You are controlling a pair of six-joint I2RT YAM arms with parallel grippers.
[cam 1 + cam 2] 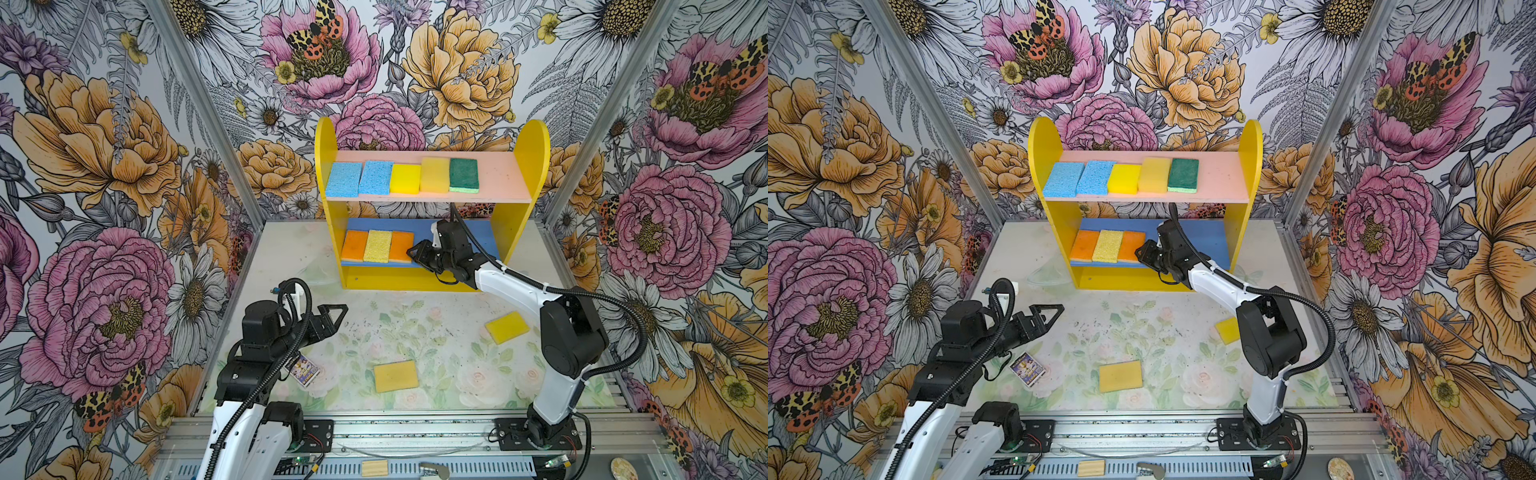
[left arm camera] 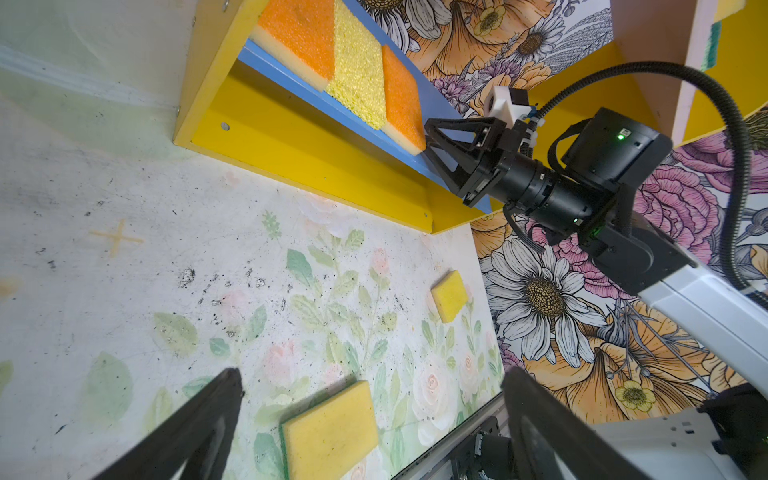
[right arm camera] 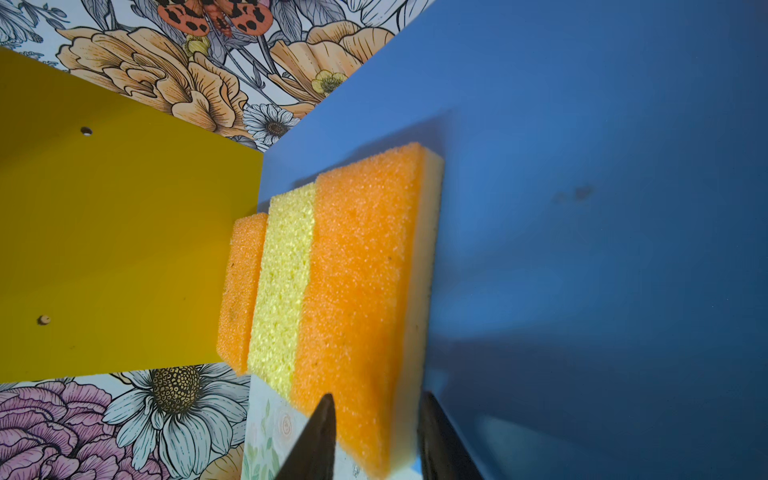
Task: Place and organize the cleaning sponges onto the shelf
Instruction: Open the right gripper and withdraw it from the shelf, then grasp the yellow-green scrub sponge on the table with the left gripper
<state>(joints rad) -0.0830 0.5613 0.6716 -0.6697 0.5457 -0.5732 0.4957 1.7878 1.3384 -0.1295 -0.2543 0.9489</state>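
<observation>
The end orange sponge [image 3: 361, 291] is laid on the blue board [image 3: 582, 208] of the shelf [image 1: 534, 166], long axis pointed at the right claw [image 3: 376, 397], by which its near end is straddled; whether gripped cannot be told.

Card packet [image 1: 305, 370] partly behind left arm [image 1: 266, 353]; print unreadable; yellow sponge [image 1: 1227, 330] partly behind right arm [image 1: 1271, 345]
</observation>
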